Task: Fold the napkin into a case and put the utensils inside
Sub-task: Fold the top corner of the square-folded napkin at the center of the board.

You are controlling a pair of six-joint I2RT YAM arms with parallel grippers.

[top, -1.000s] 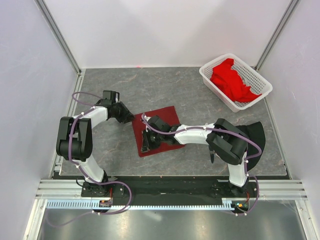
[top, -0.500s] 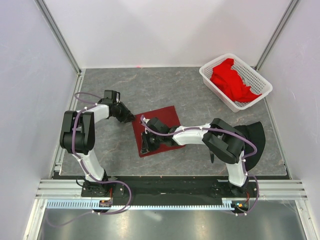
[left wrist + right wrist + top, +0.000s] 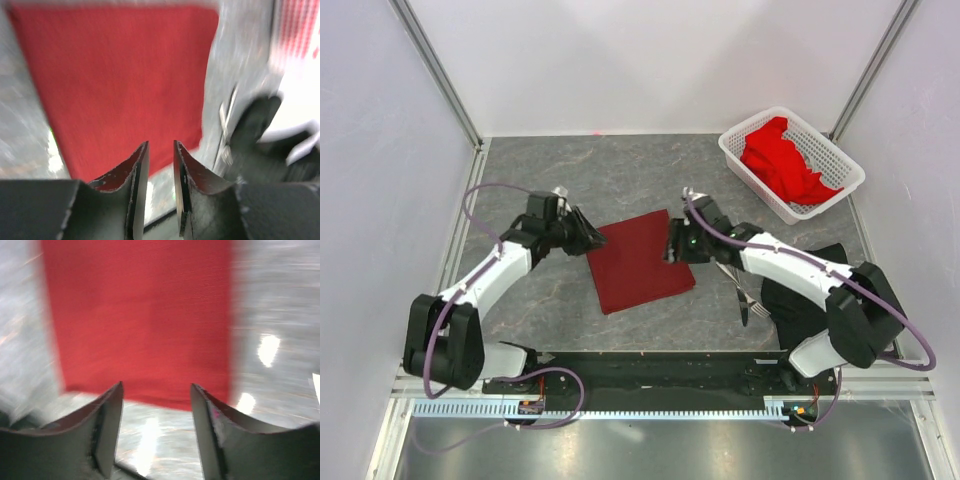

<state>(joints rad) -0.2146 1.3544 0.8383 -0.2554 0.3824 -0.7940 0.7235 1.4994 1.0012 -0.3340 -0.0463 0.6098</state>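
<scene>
You're partway through the folding: the napkin lies flat mid-table, looking like a roughly square stack of layers rather than a narrow case, so as far as I can tell the final folds are left to do. The left claw sits at its 9 o'clock edge, jaws only a crack apart and empty, and the right claw is at the 3 o'clock edge, wide open and empty too. The utensils lie on the table around 4 o'clock from the napkin, not yet tucked in.
</scene>
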